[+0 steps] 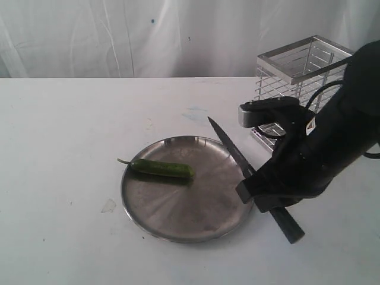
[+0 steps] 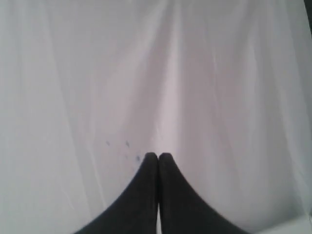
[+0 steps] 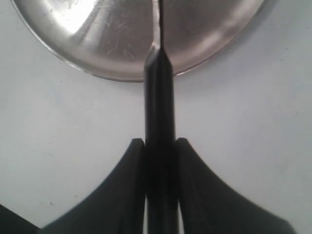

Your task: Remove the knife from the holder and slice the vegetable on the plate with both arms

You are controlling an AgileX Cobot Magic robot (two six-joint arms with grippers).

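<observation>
1. Right gripper pinches the knife by its handle, blade slanting over the plate rim.
2. Vegetable lies on plate, apart from blade.
3. Left gripper fingers pressed together.
4. Wire holder behind right arm.

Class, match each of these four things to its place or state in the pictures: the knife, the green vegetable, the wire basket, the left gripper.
Things
1. knife
2. green vegetable
3. wire basket
4. left gripper

Places and states
A. shut, holding nothing
B. lying on the plate
C. clamped by its handle in the right gripper
D. standing on the table, off the plate

Pairs: 1-C, 2-B, 3-D, 4-A
</observation>
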